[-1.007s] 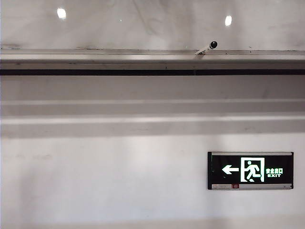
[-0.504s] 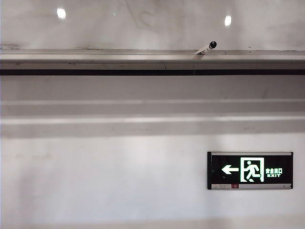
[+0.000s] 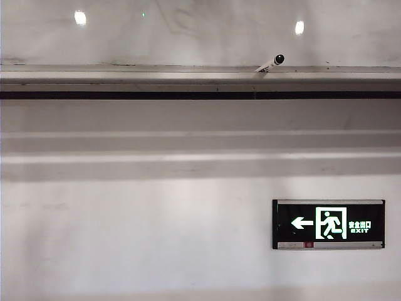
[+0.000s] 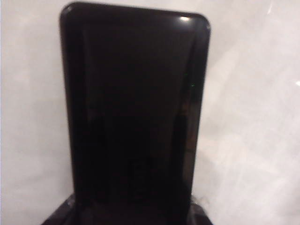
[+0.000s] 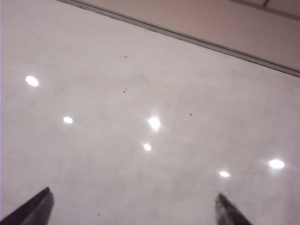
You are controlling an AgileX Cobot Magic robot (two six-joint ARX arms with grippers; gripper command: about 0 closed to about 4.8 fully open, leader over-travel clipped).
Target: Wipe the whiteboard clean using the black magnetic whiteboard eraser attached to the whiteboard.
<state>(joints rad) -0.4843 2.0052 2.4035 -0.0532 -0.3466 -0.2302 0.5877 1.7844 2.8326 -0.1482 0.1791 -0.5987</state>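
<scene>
Two pincers are mine, and neither shows in the exterior view. That view takes in the lower strip of the whiteboard, glossy, with faint grey smudges and two bright light reflections. Below it runs the silver ledge, and on the ledge lies a white marker with a black cap, tilted, cap end raised toward the right. Farther down, on the matte wall, hangs a black exit sign with a lit arrow and running figure.

My left pincer shows only as dark shapes at the edge of its wrist view. The eraser fills most of that view: a tall black glossy block with rounded corners, standing up out of the pincer against the pale board. I am grasping the eraser at its near end; whether its far face touches the board I cannot tell.

My right pincer is released, its two dark fingertips spread wide apart at the corners of its view, nothing between them. It points at the board, which shows several light spots, a few tiny dark specks and its grey frame running along one side.
</scene>
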